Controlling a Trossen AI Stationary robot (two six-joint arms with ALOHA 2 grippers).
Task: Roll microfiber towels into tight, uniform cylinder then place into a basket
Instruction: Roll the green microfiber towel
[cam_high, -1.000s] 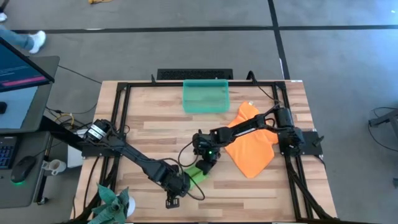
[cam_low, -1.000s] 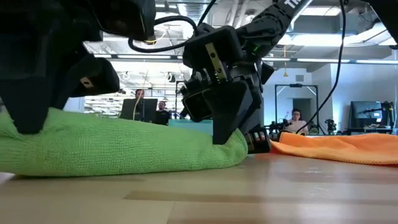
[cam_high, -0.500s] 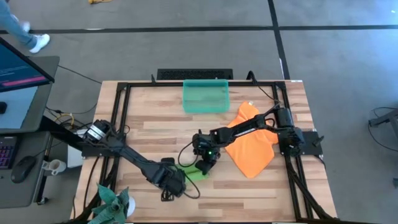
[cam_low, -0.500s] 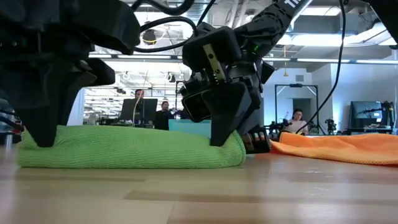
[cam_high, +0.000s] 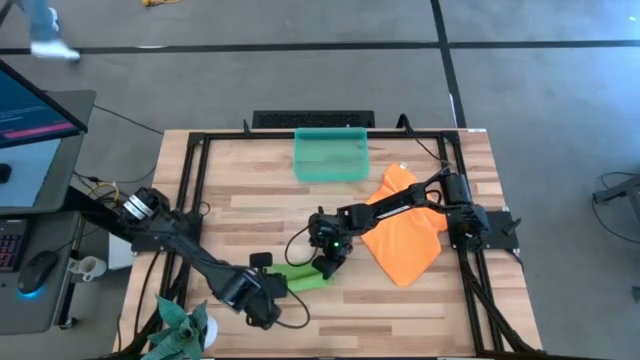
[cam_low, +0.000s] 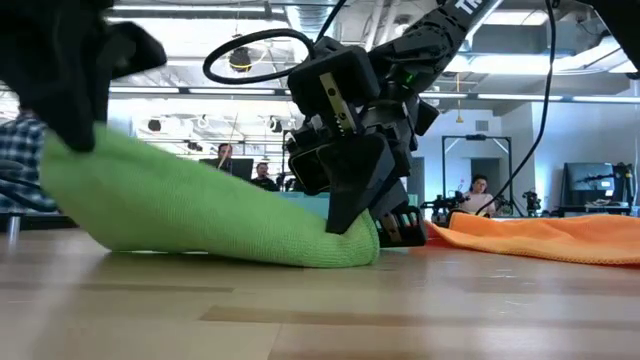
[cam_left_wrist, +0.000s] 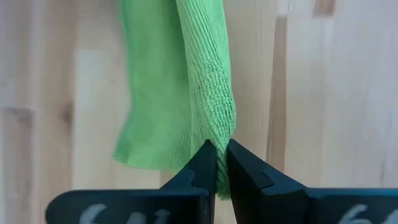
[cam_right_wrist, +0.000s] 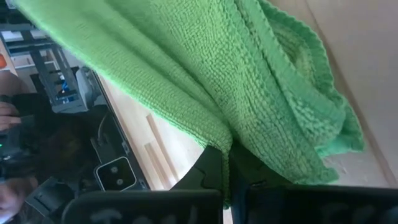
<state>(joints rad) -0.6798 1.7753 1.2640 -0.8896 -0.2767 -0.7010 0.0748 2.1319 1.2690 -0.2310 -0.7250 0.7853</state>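
Fingers (cam_left_wrist: 239, 174) of the left gripper (cam_left_wrist: 221, 163) were pinched shut on one end of the loosely folded green towel (cam_high: 300, 277), holding that end up off the tabletop (cam_high: 250, 215) near its front edge. Fingers (cam_right_wrist: 211, 165) of the right gripper (cam_low: 350, 215) were pinched on the towel's other end, which lay low against the wood just beside the orange towel (cam_high: 405, 240) spread flat toward the right side. Well apart from both, the basket (cam_high: 331, 154) stood at the far middle of the tabletop, with nothing visible inside it.
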